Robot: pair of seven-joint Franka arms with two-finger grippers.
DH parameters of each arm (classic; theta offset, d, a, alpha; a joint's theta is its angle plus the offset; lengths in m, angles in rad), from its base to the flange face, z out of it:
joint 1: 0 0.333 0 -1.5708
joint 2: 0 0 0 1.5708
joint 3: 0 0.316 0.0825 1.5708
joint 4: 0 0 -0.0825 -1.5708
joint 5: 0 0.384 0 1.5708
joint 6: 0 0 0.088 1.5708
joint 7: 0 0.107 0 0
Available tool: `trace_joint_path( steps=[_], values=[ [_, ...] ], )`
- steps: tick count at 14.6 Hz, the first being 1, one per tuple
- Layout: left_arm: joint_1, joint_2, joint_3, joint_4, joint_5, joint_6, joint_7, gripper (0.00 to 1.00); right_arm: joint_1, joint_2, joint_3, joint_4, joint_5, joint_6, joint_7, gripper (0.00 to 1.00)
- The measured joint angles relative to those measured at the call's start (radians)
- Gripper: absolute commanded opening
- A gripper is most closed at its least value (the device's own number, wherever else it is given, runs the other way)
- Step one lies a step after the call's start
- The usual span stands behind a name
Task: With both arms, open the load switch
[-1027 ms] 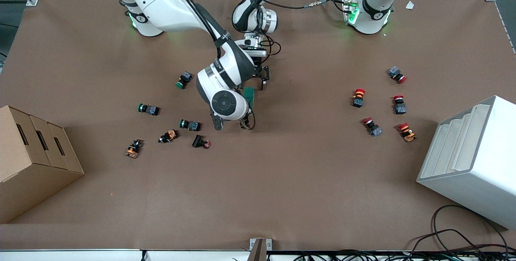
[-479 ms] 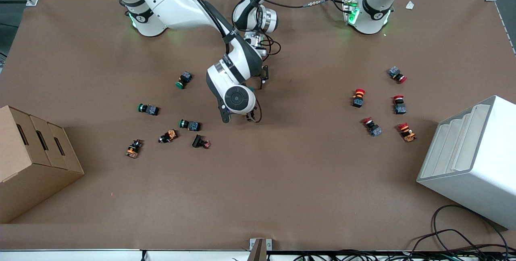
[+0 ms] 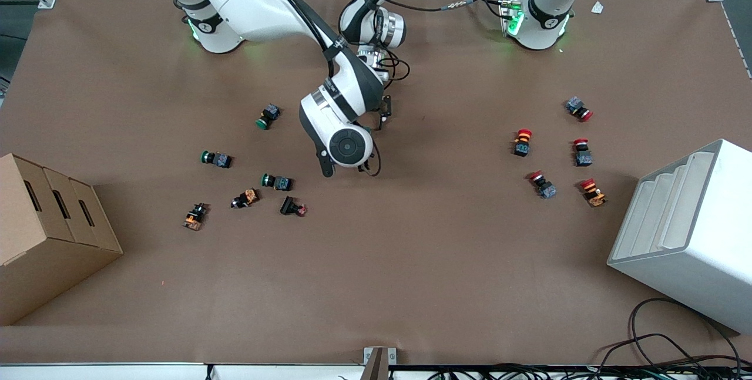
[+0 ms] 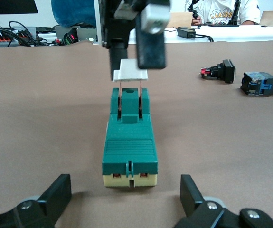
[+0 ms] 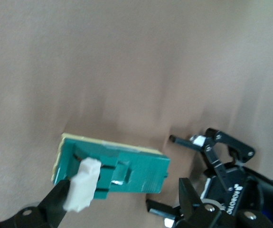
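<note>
The load switch (image 4: 129,142) is a dark-green block on a cream base, lying flat mid-table with its white lever (image 4: 130,75) raised on two thin pins. My left gripper (image 4: 126,184) is low at one end of it, open, with the block's end between its fingertips and apart from both. My right gripper (image 5: 124,190) hangs over the switch (image 5: 115,171), open along its length, one finger (image 5: 55,204) against the white lever (image 5: 81,185). In the front view the right arm's wrist (image 3: 343,145) covers almost all of the switch (image 3: 365,129).
Green-capped push buttons (image 3: 216,158) and other small parts lie toward the right arm's end. Red-capped buttons (image 3: 521,141) lie toward the left arm's end. A cardboard box (image 3: 47,233) and a white bin (image 3: 687,233) stand at the table's ends.
The right arm's hand has swung in over the load switch toward the left gripper, covering it in the front view. It is still moving.
</note>
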Motion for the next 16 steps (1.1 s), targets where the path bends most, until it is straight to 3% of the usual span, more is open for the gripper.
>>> trace_joint_path(
  steps=[4,16],
  values=[
    [-0.003,0.004,0.000,0.000,0.005,-0.013,-0.004,0.99,0.005,0.000,0.000,0.009,0.000,-0.091,0.000,1.00],
    [-0.005,0.006,0.000,0.001,0.005,-0.019,-0.002,0.99,0.059,-0.005,0.006,0.020,-0.001,-0.168,0.000,1.00]
  ],
)
